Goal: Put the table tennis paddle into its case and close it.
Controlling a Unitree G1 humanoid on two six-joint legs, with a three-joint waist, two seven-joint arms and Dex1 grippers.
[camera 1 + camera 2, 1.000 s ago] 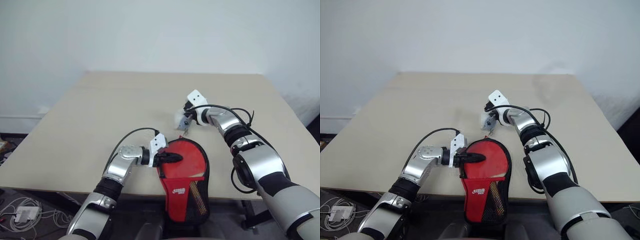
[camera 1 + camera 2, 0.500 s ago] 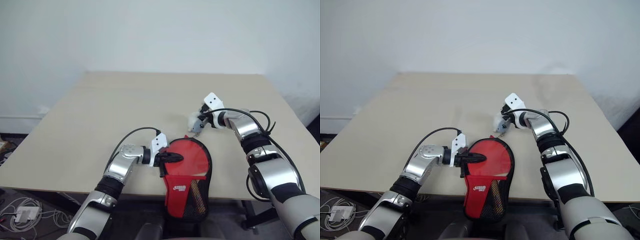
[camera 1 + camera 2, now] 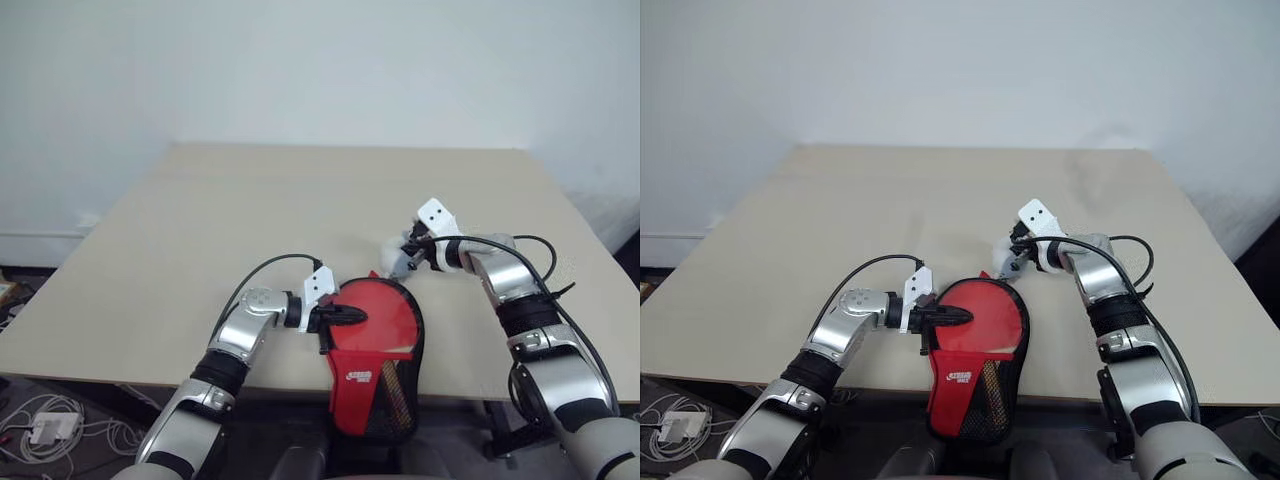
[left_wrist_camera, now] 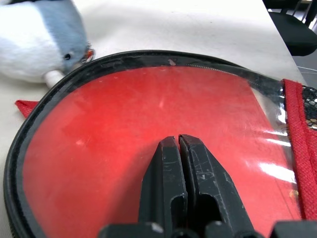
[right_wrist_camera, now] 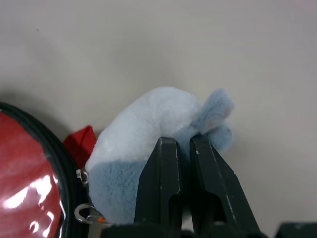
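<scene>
Since the earlier frames, the right tool [image 3: 404,258] has travelled along the rim of the case [image 3: 375,345] toward the right edge of the bench [image 3: 200,230], drawing the plush charm [image 5: 148,134] with it; the left tool [image 3: 350,316] has not shifted.

Left to right: the left tool is closed, with its fingers together, and it presses flat on the clear window of the case. The case lies at the near edge of the bench, with its mesh handle end overhanging that edge. The table tennis paddle [image 4: 148,129] sits inside, its red face visible through the window. The right tool is clamped on the grey-and-white plush charm, which hangs from the zipper pull [image 5: 85,213] at the far right of the rim.

Probable faults:
- The plush is soft. It may slip out of the clamp, and the zipper then stalls.
- If the left tool skids on the glossy window, the case follows the pull.
- The overhanging end may tip the case off the near edge.
- The charm ring may come off under side load.
</scene>
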